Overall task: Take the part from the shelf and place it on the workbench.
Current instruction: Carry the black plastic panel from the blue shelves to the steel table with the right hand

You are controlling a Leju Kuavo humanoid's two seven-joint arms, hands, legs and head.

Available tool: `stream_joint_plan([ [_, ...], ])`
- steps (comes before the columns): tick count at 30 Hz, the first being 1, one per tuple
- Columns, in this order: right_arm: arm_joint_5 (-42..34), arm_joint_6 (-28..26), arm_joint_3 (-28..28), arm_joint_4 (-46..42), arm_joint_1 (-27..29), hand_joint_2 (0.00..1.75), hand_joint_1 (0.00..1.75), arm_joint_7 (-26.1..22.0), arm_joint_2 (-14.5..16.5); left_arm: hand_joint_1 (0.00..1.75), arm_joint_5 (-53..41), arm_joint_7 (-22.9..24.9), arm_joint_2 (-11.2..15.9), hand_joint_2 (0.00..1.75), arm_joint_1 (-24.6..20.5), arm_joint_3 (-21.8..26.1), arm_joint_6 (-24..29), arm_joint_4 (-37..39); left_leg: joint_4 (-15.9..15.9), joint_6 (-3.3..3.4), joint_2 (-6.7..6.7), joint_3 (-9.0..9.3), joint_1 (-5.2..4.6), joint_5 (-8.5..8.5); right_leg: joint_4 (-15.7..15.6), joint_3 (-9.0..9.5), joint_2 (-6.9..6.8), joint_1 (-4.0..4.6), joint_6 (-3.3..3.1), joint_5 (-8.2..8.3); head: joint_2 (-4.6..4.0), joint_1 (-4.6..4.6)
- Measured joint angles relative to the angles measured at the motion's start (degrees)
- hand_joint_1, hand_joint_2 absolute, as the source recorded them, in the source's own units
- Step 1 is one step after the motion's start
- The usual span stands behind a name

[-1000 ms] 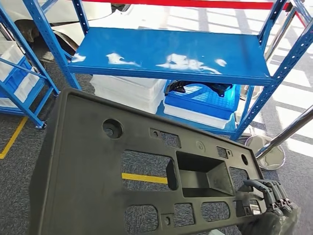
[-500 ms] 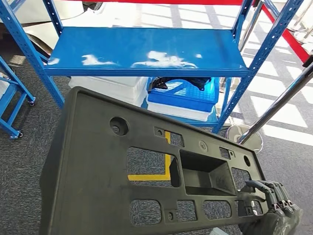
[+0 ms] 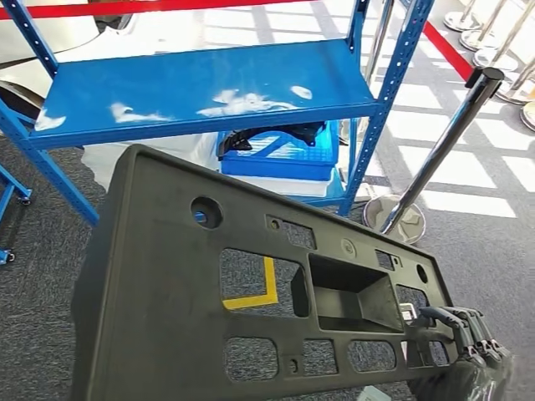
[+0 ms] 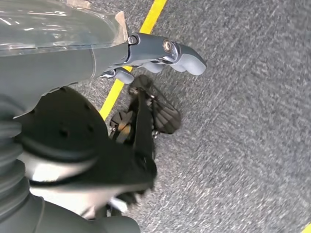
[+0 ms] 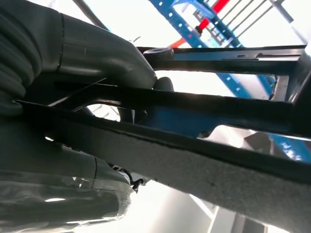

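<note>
**Dark part carried in front of the blue shelf**

The large dark part [image 3: 189,284] is filling the lower head view, tilting over grey carpet [image 3: 38,251]. At 4 o'clock the right hand [image 3: 464,334] is gripping its edge, fingers [image 3: 441,317] hooking through a cutout. The right wrist view is showing the thumb clamping the part's rim [image 5: 190,104]. The left wrist view is showing the left hand [image 4: 157,53] over carpet, fingers extended, holding nothing. At 12 o'clock the blue shelf [image 3: 201,88] is standing, a stanchion [image 3: 435,150] at 2 o'clock.
</note>
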Motion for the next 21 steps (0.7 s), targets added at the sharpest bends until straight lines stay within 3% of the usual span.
stream_joint_plan([
  [2, -0.1, 0.0, 0.0, 0.1, 0.1, 1.75, 1.75, 0.1, 0.0, 0.00, 0.0, 0.0, 0.0, 1.75, 0.0, 0.0, 0.0, 0.0, 5.5, 0.04, -0.59, -2.42, -0.02, -1.58, 0.1, -0.06, 1.36, 0.09, -0.10, 0.05, 0.00, -0.01],
  [3, -0.1, 0.0, 0.0, 0.1, 0.1, 1.75, 1.75, 0.2, 0.0, 0.00, 0.0, 0.0, 0.0, 1.75, 0.0, 0.0, 0.0, 0.0, 5.3, 0.08, -0.68, -2.32, 0.00, -0.74, 0.2, -0.05, 2.08, 0.10, -0.11, 0.05, 0.00, -0.01],
  [5, -0.2, 0.0, 0.0, 0.1, 0.2, 1.75, 1.75, 0.4, 0.0, 0.00, 0.0, 0.0, 0.0, 1.75, 0.0, 0.0, 0.0, 0.0, -1.0, 0.18, -1.61, 0.40, 0.17, 3.28, 0.6, -0.05, 3.63, 0.04, 0.10, -0.08, 0.00, -0.01],
  [7, -0.4, 0.0, 0.0, 0.1, 0.2, 1.75, 1.75, 0.5, 0.0, 0.00, 0.0, 0.0, 0.0, 1.75, 0.0, 0.1, 0.0, 0.0, -7.3, 0.24, -3.90, 3.06, 0.49, 5.89, 1.3, -0.56, 5.04, 0.08, 0.61, -0.30, 0.00, 0.03],
  [8, -0.4, 0.0, 0.0, 0.1, 0.2, 1.75, 1.75, 0.5, 0.0, 0.00, 0.0, 0.0, 0.0, 1.75, 0.0, 0.1, 0.0, 0.0, -8.7, 0.28, -4.78, 3.58, 0.53, 6.15, 1.6, -0.94, 5.61, 0.05, 0.92, -0.31, 0.00, 0.05],
  [10, -0.5, 0.0, 0.0, 0.1, 0.3, 1.75, 1.75, 0.5, 0.0, 0.00, 0.0, 0.1, 0.0, 1.75, 0.0, 0.2, 0.0, 0.0, -9.1, 0.64, -4.56, 3.60, 0.40, 5.99, 1.7, -1.54, 6.64, -0.16, 1.52, -0.08, 0.00, 0.07],
  [11, -0.5, 0.0, 0.0, 0.1, 0.5, 1.75, 1.75, 0.5, 0.0, 0.00, 0.0, 0.1, 0.0, 1.75, -0.1, 0.2, 0.0, 0.0, -9.2, 0.91, -4.01, 3.63, 0.39, 6.11, 1.9, -1.68, 6.38, -0.20, 1.80, -0.18, 0.00, 0.08],
  [13, -0.8, 0.0, 0.0, 0.1, 0.6, 1.75, 1.75, 0.5, 0.0, 0.00, 0.0, 0.1, -0.1, 1.75, -0.1, 0.2, 0.0, 0.0, -9.4, 1.45, -2.73, 3.74, 0.54, 6.30, 4.4, -2.85, 3.98, -0.13, 2.39, -1.85, 0.00, 0.24],
  [15, -1.2, 0.0, 0.0, 0.1, 0.5, 1.75, 1.75, 0.5, 0.0, 0.00, 0.0, 0.1, -0.1, 1.75, 0.0, 0.3, 0.1, 0.0, -9.4, 1.73, -1.30, 3.79, 0.46, 6.24, 11.2, -5.97, 1.20, -0.29, 2.97, -5.32, 0.00, 0.38],
  [17, -1.5, 0.0, -0.1, 0.2, 0.6, 1.75, 1.75, 0.4, 0.0, 0.00, 0.0, 0.1, -0.1, 1.75, 0.0, 0.4, 0.1, 0.0, -9.4, 1.85, 0.18, 3.85, 0.34, 6.08, 17.4, -8.93, 0.46, -0.59, 3.35, -7.30, 0.01, 0.38],
  [18, -1.6, 0.0, -0.1, 0.2, 0.7, 1.75, 1.75, 0.3, 0.0, 0.00, 0.0, 0.1, -0.1, 1.75, 0.0, 0.5, 0.1, 0.0, -9.4, 1.86, 0.86, 3.94, 0.31, 5.97, 17.7, -9.06, 0.28, -0.66, 3.43, -6.74, 0.01, 0.38],
  [19, -1.7, 0.0, -0.1, 0.3, 0.7, 1.75, 1.75, 0.3, 0.0, 0.00, 0.0, 0.1, -0.1, 1.75, -0.1, 0.5, 0.1, 0.0, -9.4, 1.81, 1.46, 4.10, 0.29, 5.83, 15.6, -8.03, 0.05, -0.68, 3.38, -5.18, 0.01, 0.37],
  [21, -2.0, 0.0, -0.1, 0.3, 0.8, 1.75, 1.75, 0.1, 0.0, 0.00, 0.0, 0.1, -0.1, 1.75, -0.1, 0.5, 0.1, 0.0, -9.5, 1.54, 2.43, 4.54, 0.22, 5.49, 7.7, -4.01, -1.49, -0.42, 2.97, -1.52, 0.00, 0.37],
])
